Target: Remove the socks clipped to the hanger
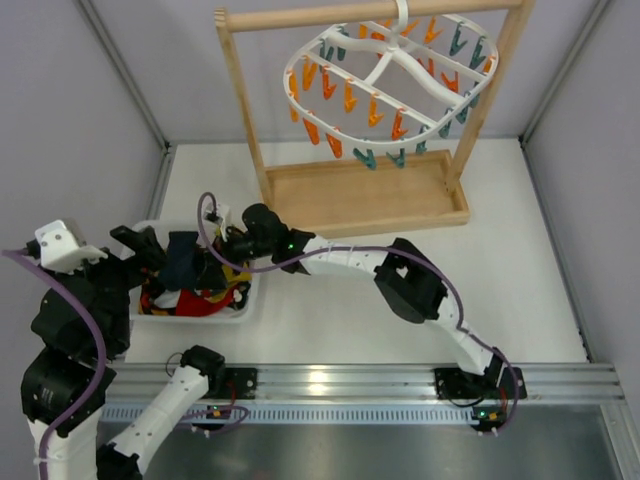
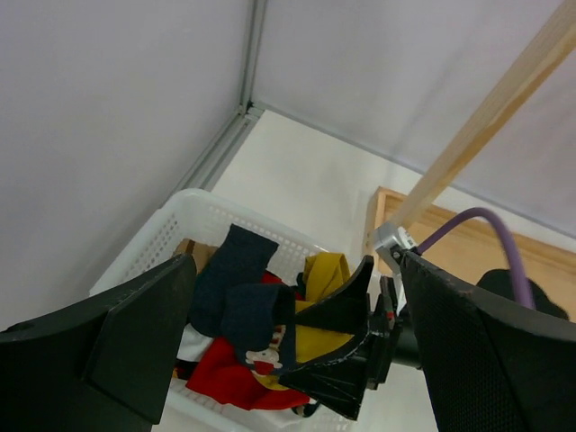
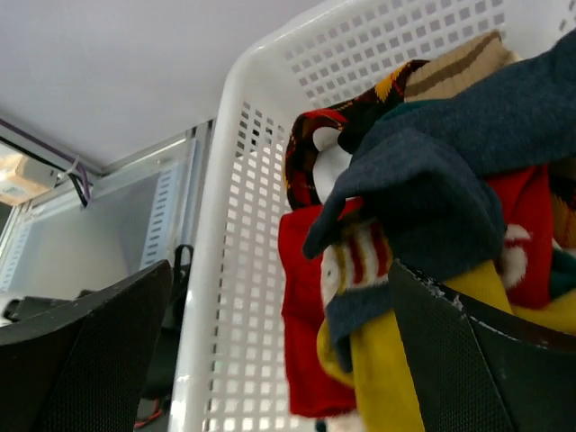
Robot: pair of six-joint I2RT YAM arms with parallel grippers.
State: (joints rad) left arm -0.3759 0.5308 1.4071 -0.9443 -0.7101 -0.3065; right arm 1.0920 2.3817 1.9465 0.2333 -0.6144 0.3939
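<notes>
In the basket [image 3: 236, 180], socks [image 3: 423, 171], right hand [image 3: 281, 270] spread.

Socks [image 1: 205, 297] in basket [image 1: 243, 306] partly hidden under right arm [image 1: 330, 258], top cam.

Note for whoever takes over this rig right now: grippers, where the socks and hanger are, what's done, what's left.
Left gripper: open, hovering over the basket, holding nothing.
Right gripper: open, low over the same basket, just above the socks.
Socks: piled in the basket at the table's left; red, yellow and dark ones show.
Hanger: hanging on the wooden rack at the far side; in the top view every clip looks bare.
Done: the socks appear to be off the hanger.
Left: probably just lift both arms clear and check the clips for anything missed.
</notes>
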